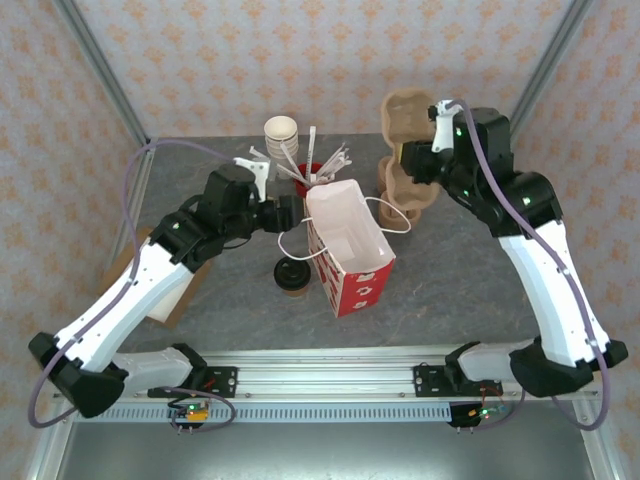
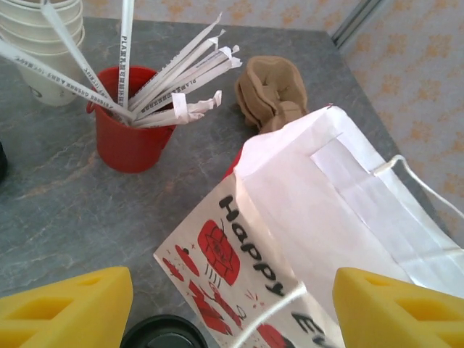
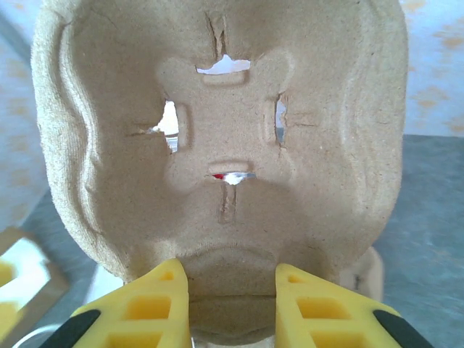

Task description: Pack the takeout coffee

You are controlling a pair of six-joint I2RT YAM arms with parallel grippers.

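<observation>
Lettering "Happy" marks bag [image 2: 217, 254] beside takeout coffee [image 1: 291, 274].

One takeout coffee [image 1: 291, 272], one paper bag [image 1: 352, 250], one red cup [image 2: 127, 148].

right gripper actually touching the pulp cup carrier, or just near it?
Touching. Right wrist view: both yellow fingers of the right gripper clamp the narrow middle of the pulp cup carrier, no gap either side.

Bright, even light; faint soft shadows on the desk [image 1: 460, 290]; the bag's [image 2: 348, 188] white paper looks nearly washed out.
</observation>
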